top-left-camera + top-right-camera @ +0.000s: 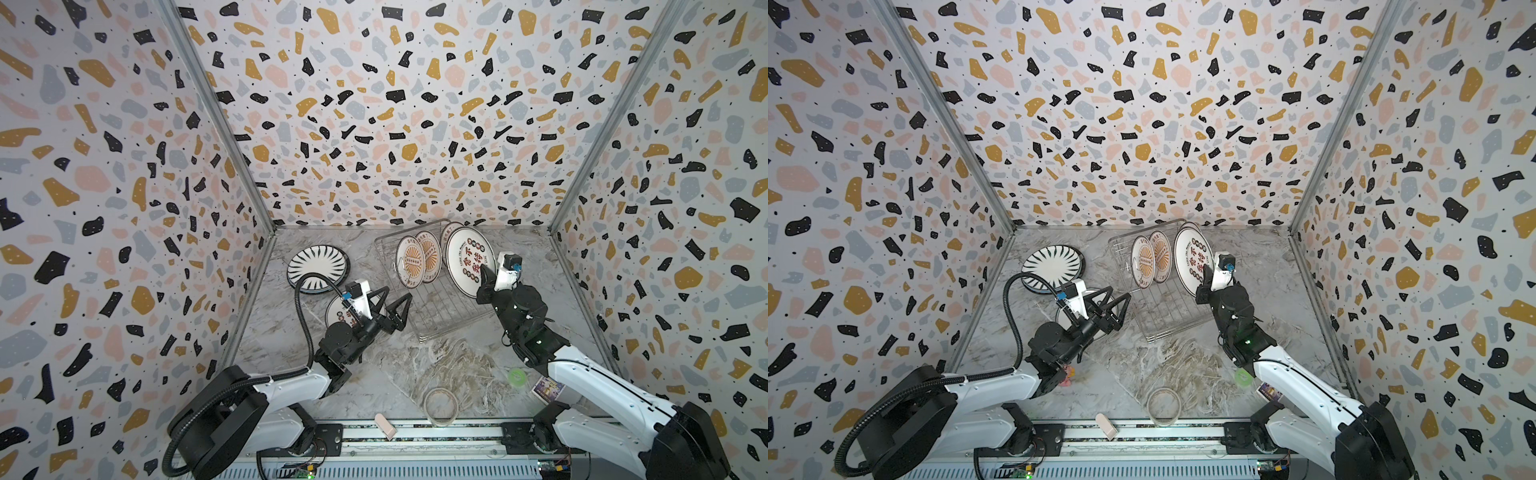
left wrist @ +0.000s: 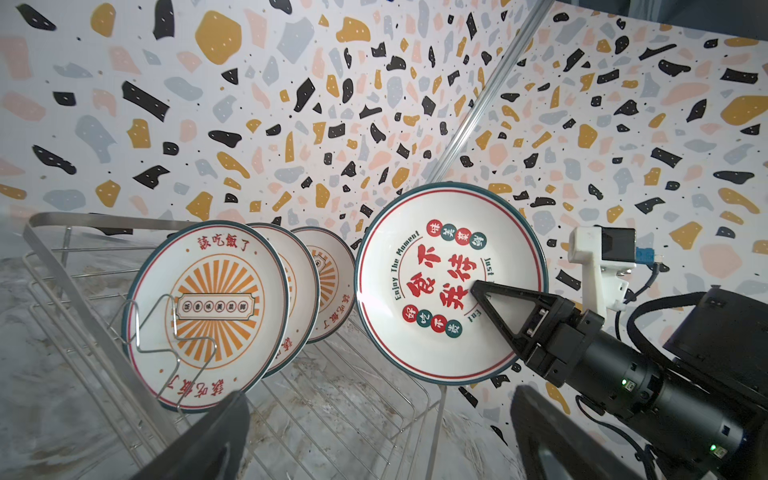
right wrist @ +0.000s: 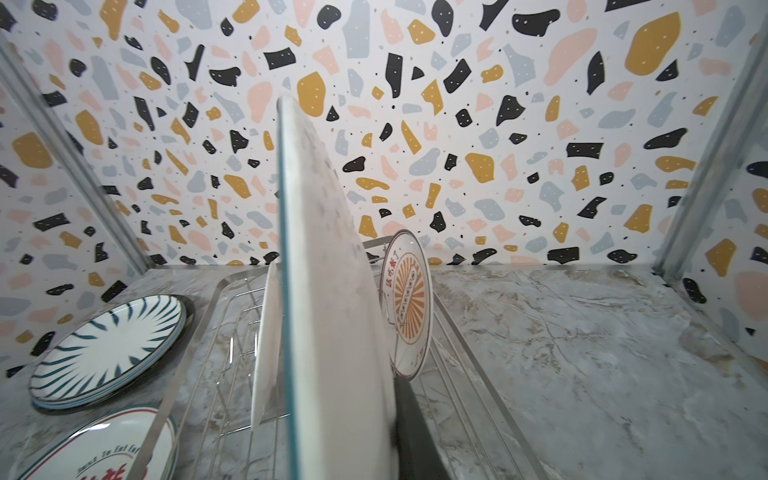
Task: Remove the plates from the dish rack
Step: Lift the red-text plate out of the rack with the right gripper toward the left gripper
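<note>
Right pincer [image 1: 484, 272] is squeezing the rim of a big round white plate with red-and-black characters [image 1: 467, 255], holding it up on edge, while three orange-sunburst white plates [image 1: 411, 262] are standing in the silver wire dish rack [image 1: 440, 309] just left of it. Left pincer [image 1: 397, 294] is hanging wide open and empty beside the rack, black-striped white plates [image 1: 318, 266] lying flat behind it.

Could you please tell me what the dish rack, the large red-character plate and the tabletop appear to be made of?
Dish rack: likely steel wire, bright silver finish, thin crossing rods. Red-character plate: probably glazed ceramic, glossy white with a highlight and printed rim lines. Tabletop: marble-look grey veining; real stone or a printed surface cannot be told.
</note>
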